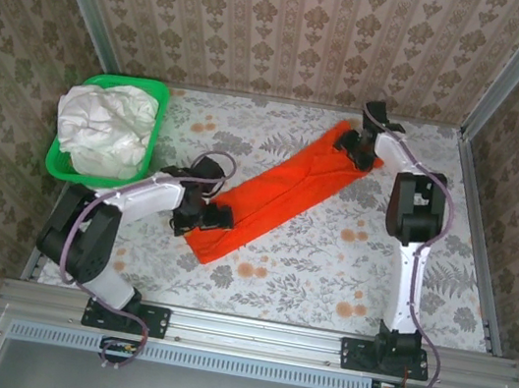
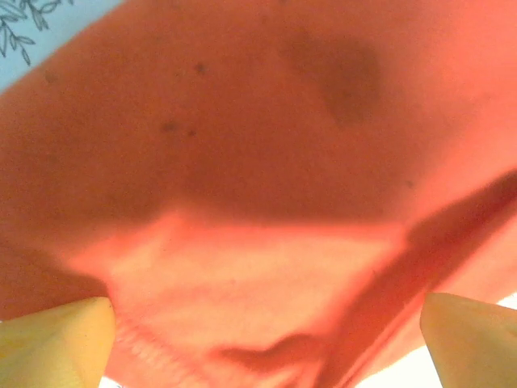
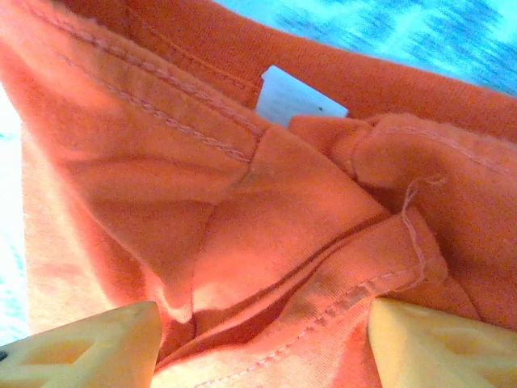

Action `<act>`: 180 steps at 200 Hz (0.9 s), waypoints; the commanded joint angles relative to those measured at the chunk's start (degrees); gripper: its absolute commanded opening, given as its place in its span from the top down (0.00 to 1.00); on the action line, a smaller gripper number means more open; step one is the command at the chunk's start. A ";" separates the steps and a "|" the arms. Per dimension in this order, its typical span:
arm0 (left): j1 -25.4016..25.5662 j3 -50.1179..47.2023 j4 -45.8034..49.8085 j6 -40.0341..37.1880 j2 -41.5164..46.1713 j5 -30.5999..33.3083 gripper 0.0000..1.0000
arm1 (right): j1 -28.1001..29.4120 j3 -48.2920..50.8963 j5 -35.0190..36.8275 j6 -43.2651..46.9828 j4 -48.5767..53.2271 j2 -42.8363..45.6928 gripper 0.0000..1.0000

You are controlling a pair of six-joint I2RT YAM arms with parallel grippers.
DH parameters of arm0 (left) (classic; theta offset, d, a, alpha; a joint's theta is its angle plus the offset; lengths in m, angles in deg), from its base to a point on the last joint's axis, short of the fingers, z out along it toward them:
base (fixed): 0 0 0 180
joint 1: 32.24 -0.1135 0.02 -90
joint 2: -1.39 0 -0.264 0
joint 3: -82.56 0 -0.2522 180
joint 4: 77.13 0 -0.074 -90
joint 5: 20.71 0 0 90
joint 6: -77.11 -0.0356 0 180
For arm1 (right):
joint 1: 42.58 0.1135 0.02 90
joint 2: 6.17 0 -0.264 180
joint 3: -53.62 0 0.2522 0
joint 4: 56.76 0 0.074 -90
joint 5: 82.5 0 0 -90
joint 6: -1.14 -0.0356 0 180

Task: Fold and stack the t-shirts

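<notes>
The orange-red t-shirt (image 1: pixel 290 189) lies folded into a long narrow strip, running diagonally from the table's middle left to its back right. My left gripper (image 1: pixel 206 217) is at the strip's near left end. It stands open, fingertips (image 2: pixel 65 339) wide apart over the orange cloth (image 2: pixel 266 162). My right gripper (image 1: pixel 357 149) is at the far right end by the collar. It is open too, with the fingertips (image 3: pixel 440 343) on either side of bunched hem and collar folds (image 3: pixel 266 210). The white t-shirt (image 1: pixel 106 129) sits crumpled in the green basket (image 1: pixel 124 82).
The basket stands at the table's back left, close behind the left arm. A white label (image 3: pixel 299 99) shows inside the orange collar. Patterned walls and metal frame posts close in the floral table (image 1: pixel 326 275) on three sides.
</notes>
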 commanded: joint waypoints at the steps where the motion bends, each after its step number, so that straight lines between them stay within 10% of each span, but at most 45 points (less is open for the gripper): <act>1: -0.75 3.13 1.68 -3.22 3.25 2.97 0.01 | 1.18 -9.11 -3.57 2.57 4.93 -2.44 0.29; 88: -12.29 7.68 -3.15 -19.15 -4.50 -4.85 0.22 | 7.46 32.62 -3.28 -10.58 -22.62 21.87 0.31; 180: -4.89 -2.73 -1.95 -13.68 -4.64 -7.89 0.51 | 7.60 23.74 -2.40 -12.19 -16.91 9.26 0.52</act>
